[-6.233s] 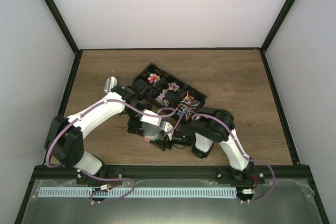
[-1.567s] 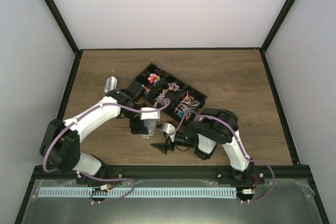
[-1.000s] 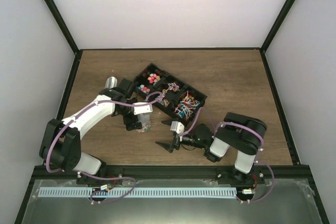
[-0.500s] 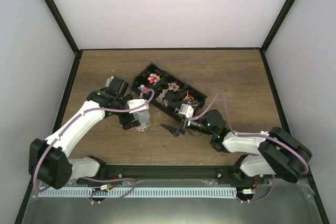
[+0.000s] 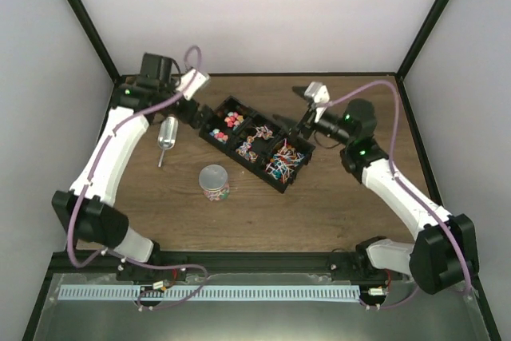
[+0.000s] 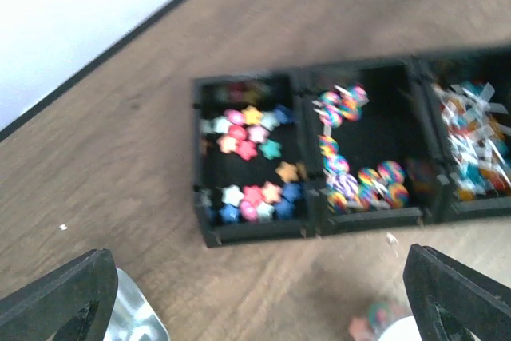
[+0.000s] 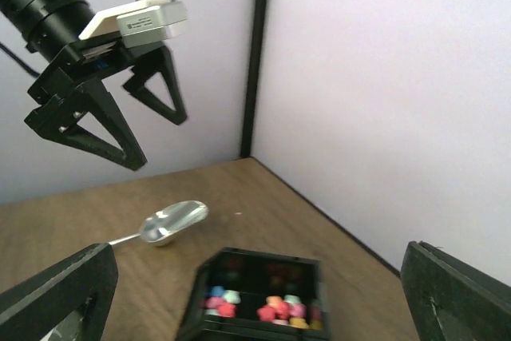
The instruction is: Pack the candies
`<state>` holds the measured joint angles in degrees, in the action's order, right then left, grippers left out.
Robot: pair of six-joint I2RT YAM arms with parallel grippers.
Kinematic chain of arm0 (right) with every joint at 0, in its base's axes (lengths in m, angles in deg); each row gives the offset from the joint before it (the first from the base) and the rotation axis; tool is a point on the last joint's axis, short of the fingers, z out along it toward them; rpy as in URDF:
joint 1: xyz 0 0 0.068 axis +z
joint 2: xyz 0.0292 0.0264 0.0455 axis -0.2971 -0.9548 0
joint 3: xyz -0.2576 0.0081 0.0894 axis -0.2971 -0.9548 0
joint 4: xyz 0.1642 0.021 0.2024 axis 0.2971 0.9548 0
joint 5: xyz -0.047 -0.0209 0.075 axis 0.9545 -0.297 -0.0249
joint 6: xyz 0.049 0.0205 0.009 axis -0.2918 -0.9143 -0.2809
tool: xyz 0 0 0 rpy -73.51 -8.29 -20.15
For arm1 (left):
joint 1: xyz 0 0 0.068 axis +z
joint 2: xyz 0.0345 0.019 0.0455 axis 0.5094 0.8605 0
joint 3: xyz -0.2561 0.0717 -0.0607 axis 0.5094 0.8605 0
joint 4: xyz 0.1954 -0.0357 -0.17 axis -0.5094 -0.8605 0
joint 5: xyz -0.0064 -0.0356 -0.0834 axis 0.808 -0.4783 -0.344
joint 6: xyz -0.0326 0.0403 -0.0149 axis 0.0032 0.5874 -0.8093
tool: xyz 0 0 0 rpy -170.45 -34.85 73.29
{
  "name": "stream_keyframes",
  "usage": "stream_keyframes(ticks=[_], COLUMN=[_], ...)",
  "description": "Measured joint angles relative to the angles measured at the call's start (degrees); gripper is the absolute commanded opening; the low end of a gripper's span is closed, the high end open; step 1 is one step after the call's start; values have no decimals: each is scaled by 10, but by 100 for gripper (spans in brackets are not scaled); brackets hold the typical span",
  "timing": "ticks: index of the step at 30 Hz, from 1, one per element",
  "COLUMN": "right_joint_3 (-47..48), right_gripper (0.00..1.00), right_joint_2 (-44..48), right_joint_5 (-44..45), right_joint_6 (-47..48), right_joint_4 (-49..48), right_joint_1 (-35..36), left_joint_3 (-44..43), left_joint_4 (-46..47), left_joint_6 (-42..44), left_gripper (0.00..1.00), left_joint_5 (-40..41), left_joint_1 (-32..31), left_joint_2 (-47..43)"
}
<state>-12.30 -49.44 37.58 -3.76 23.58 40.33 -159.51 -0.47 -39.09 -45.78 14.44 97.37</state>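
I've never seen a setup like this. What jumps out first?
The black compartment tray of bright candies, mid-table, draws the eye first. Nearer the arms' bases stands a small clear round jar with a silvery lid, and a shiny metal scoop lies beyond it to the left. The left gripper and right gripper hang open by the tray's far side.

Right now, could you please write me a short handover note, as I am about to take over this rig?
Left tool: open, empty, raised by the tray's left end.
Right tool: open, empty, raised beyond the tray.
Clear round jar: upright on the wooden table, nearer the arm bases than the tray. A few coloured candies are inside, and it looks capped.
Black divided tray: holds star-shaped candies, swirled lollipops and wrapped pieces.
Shiny metal scoop: lies left of the tray.
Done: some candies jarred.
Left: probably nothing if the lid is seated, so check that.
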Motion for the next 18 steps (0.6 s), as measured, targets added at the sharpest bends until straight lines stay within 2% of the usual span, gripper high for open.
stream_keyframes(ticks=[6,10,14,18], right_joint_3=[81,91,78,26], right_gripper=[100,100,100,100], right_joint_2=[0,-4,-2,10], right_joint_5=[-19,-32,-37,-44], right_joint_6=[-34,-76,-104,-110], right_joint_4=[108,159,186,205], right_joint_1=[-122,-223,-309,-362], left_joint_3=[-132,-146,-88,41], left_joint_4=[-12,-6,34,81], left_joint_6=[-96,-145,-176,-185], left_gripper=[100,100,100,100], left_joint_5=[-44,-58,-56,-34], left_joint_1=[104,182,243,267], left_joint_2=[118,156,149,101])
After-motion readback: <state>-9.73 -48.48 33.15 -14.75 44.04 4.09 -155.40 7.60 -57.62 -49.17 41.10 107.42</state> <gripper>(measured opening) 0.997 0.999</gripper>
